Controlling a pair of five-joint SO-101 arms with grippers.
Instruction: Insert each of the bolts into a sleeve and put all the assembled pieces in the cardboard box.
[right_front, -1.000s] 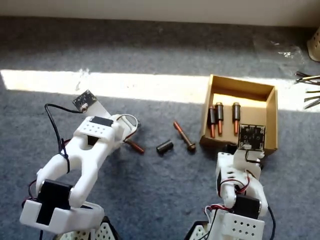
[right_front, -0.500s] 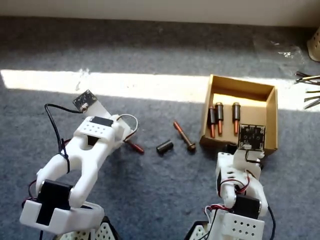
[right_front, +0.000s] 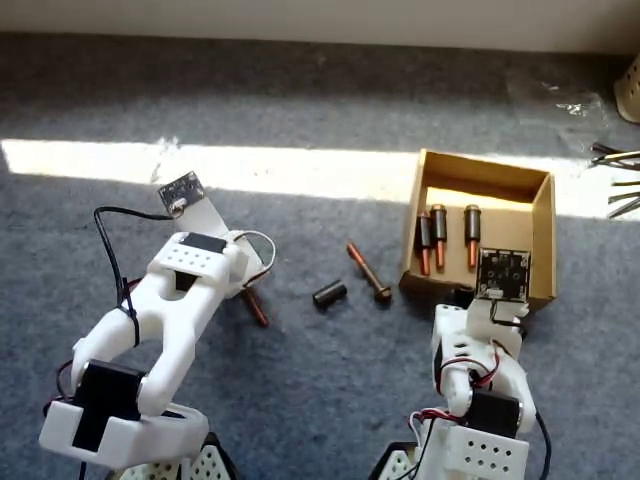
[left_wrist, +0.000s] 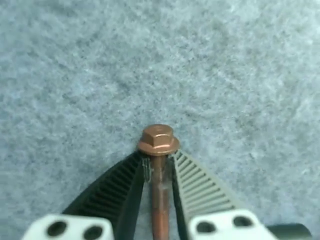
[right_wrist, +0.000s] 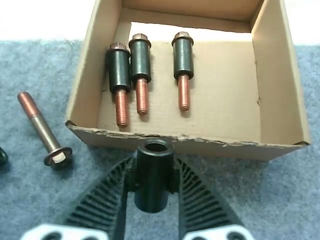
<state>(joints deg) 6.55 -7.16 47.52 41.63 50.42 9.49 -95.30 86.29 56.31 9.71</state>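
My left gripper (left_wrist: 159, 167) is shut on a copper bolt (left_wrist: 159, 150), its hex head pointing away from the wrist over grey carpet; from above that bolt (right_front: 256, 307) pokes out below the left arm's wrist. My right gripper (right_wrist: 154, 172) is shut on a black sleeve (right_wrist: 154, 176), held just in front of the cardboard box (right_wrist: 280, 75). Three assembled bolt-and-sleeve pieces (right_wrist: 140, 65) lie side by side inside the box (right_front: 545, 215). A loose bolt (right_front: 368, 272) and a loose black sleeve (right_front: 329, 295) lie on the carpet between the arms; this bolt (right_wrist: 44, 129) also lies left of the box.
Black cables (right_front: 615, 180) lie at the right edge beyond the box. A bright strip of sunlight (right_front: 250, 170) crosses the grey carpet behind the arms. Open carpet lies between the arms around the loose parts.
The left gripper has turned at the wrist: its bolt swung from pointing right toward the loose sleeve to pointing down toward the front. The right arm has stayed still.
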